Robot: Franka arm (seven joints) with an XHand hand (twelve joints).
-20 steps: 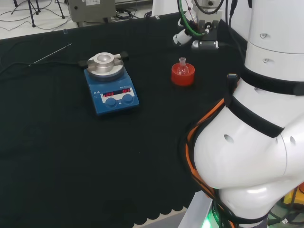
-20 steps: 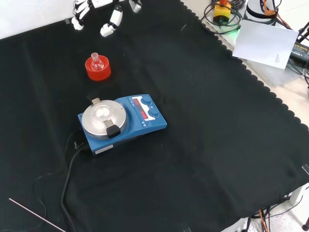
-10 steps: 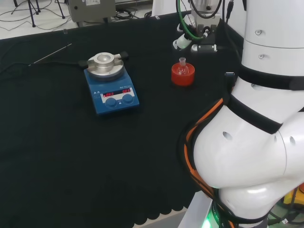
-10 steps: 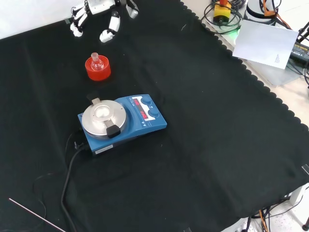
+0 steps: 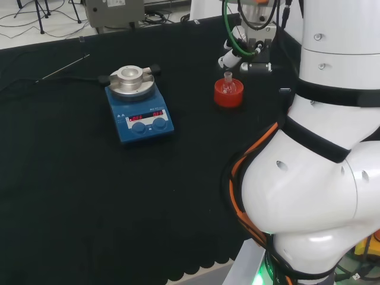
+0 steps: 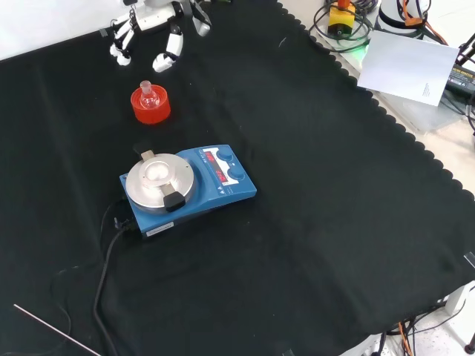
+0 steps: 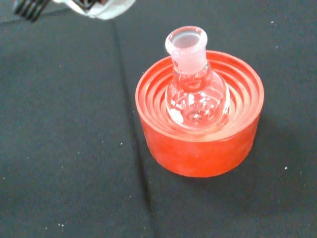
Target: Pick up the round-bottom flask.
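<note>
1. Clear glass round-bottom flask [image 7: 197, 94], upright, seated in red ribbed stand [image 7: 200, 141] on black-clothed desk [image 6: 312, 222].
2. Hand [image 6: 152, 30] just above flask in front view, not touching, fingers spread and holding nothing.
3. Blue hotplate [image 6: 189, 187] nearer the front view's bottom, well apart.

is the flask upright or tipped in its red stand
Upright. The round-bottom flask sits bulb-down in the middle of the red ribbed stand, its neck pointing up; the head view agrees.
</note>
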